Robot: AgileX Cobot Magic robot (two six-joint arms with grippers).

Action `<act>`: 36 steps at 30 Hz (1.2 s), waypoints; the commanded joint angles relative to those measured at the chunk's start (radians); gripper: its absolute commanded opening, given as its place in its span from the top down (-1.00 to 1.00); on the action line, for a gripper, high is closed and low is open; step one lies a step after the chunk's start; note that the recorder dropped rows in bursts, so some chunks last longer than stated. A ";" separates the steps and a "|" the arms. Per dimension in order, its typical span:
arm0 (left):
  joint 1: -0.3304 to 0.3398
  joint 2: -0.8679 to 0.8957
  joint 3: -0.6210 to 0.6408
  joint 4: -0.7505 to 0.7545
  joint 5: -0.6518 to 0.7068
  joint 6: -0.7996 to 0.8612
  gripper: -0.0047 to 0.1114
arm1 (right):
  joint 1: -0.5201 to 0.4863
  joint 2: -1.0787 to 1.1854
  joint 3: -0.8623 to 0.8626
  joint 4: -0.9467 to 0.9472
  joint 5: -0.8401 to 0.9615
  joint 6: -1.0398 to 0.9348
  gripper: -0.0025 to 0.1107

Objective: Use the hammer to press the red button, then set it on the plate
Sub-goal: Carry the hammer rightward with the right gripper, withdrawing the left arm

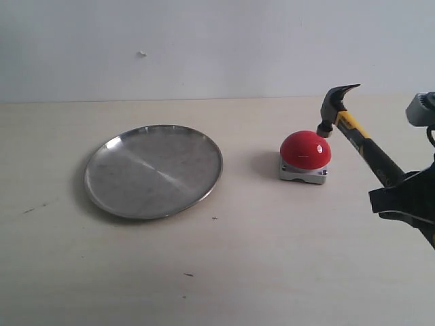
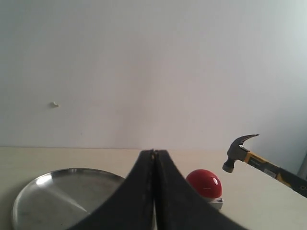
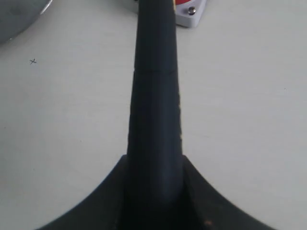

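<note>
The red button point(image 1: 305, 149) on its grey base sits right of centre on the table. My right gripper point(image 1: 401, 193) is shut on the black handle of the hammer point(image 1: 360, 136), whose dark head hovers just above the button's right top, the face almost touching the dome. From the right wrist, the handle point(image 3: 156, 96) runs out from between the jaws toward the button's base point(image 3: 191, 14). The metal plate point(image 1: 153, 170) lies to the left. In the left wrist view my left gripper point(image 2: 154, 154) is shut with nothing in it, and beyond it show the plate point(image 2: 62, 191), button point(image 2: 204, 183) and hammer point(image 2: 244, 152).
A pale wall stands behind the table, with a small mark point(image 1: 141, 53) on it. A few dark specks point(image 1: 188, 274) dot the tabletop in front of the plate.
</note>
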 commanded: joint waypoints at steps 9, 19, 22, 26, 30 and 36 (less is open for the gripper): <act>0.000 -0.006 0.004 -0.005 0.019 0.006 0.92 | -0.001 0.127 -0.103 0.047 -0.096 -0.075 0.96; 0.000 -0.006 0.004 -0.005 0.029 0.012 0.92 | -0.001 0.027 -0.117 0.025 -0.299 -0.075 0.96; 0.000 -0.006 0.004 -0.005 0.035 0.012 0.92 | -0.001 -0.016 -0.117 0.025 -0.319 -0.077 0.96; 0.000 -0.006 0.004 -0.005 0.060 0.012 0.92 | -0.001 0.085 -0.117 0.025 -0.271 -0.083 0.96; 0.000 -0.006 0.004 -0.005 0.066 0.014 0.92 | -0.001 0.231 -0.117 0.028 -0.198 -0.112 0.96; 0.000 -0.006 0.004 -0.005 0.070 0.013 0.92 | -0.001 0.290 -0.117 0.057 -0.183 -0.141 0.96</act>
